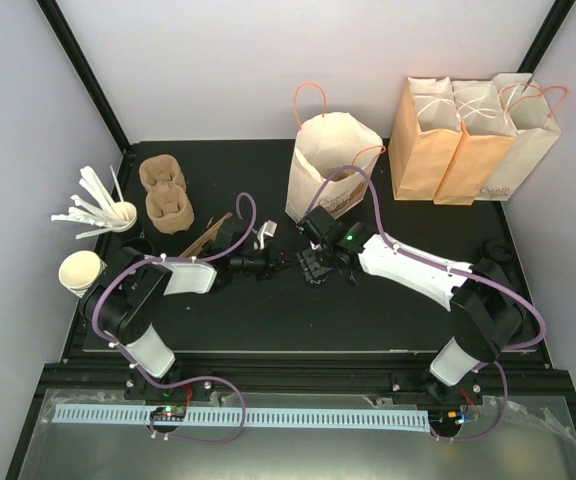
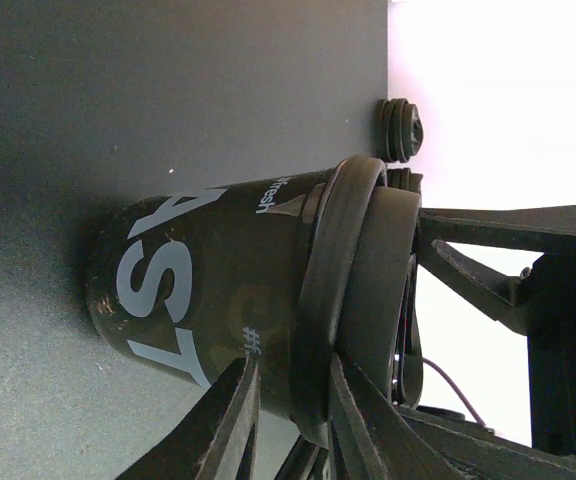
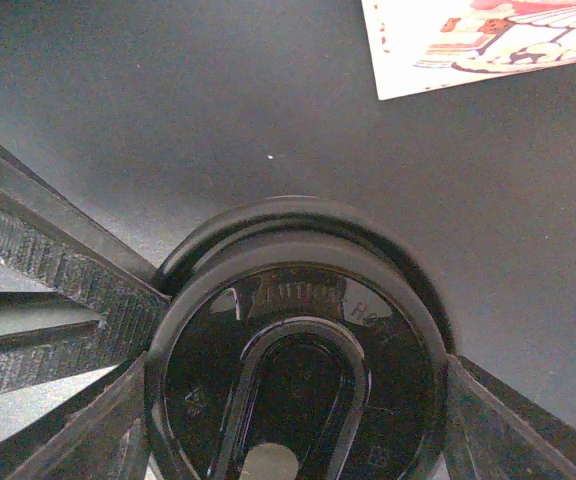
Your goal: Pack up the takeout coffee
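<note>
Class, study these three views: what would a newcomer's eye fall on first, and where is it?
At mid-table sits the takeout coffee, a small black cup with white lettering, with the right gripper straddling its lid. Behind it stands an open paper bag, and three more bags stand at the far right corner.

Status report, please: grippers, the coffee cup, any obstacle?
Right gripper clamps small black lidded paper cup at lid. Left gripper beside cup, grip unclear. White paper bag stands behind.
</note>
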`<state>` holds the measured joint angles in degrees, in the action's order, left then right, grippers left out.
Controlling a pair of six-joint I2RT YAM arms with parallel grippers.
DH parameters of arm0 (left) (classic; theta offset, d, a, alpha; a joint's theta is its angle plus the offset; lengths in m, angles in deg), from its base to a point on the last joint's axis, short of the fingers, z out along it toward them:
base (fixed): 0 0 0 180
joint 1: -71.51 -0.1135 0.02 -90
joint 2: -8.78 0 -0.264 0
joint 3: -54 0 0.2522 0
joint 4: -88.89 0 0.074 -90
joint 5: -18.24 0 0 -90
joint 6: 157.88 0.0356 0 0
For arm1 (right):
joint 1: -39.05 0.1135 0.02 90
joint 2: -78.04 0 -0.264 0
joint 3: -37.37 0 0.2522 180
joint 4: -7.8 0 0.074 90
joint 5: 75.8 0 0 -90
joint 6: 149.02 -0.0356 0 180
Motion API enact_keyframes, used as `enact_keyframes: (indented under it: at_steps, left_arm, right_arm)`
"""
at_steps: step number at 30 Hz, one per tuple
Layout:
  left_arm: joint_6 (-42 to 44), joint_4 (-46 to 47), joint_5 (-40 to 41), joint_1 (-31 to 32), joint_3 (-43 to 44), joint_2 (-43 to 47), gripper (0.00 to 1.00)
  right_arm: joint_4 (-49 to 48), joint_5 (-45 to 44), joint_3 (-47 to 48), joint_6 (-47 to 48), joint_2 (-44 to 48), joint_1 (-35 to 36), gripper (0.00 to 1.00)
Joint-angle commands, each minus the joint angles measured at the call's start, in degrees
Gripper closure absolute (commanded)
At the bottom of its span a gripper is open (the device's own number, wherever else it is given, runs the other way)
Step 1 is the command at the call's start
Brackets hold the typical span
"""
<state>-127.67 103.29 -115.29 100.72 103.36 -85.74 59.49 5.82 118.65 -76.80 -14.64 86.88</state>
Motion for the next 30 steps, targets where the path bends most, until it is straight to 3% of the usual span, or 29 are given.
enact_keyframes:
  at_steps: [1, 12, 17, 22, 30]
  left_arm:
    - [4.1, -7.9, 2.9, 0.9, 1.7, -1.5, 0.79]
    - [6.1, -12.1, 3.9, 0.9, 1.1, -2.8, 0.79]
    - [8.5, -13.8, 3.4, 0.0, 1.9, 4.7, 0.69]
    - [13.5, -23.1, 2.8, -3.5, 8.0, 10.6, 0.59]
    - [13.9, -21.9, -2.1, -4.8, 11.7, 6.7, 0.59]
  right_arm:
    - [4.8, 9.1, -2.3, 0.5, -3.3, 1.0, 0.35]
    - [7.9, 11.8, -1.5, 2.9, -4.6, -0.9, 0.36]
    - [8.7, 10.8, -2.1, 3.4, -2.3, -0.9, 0.37]
    - [8.3, 11.4, -2.6, 4.1, -1.2, -1.0, 0.37]
    - [8.2, 13.1, -2.6, 6.4, -0.5, -1.1, 0.37]
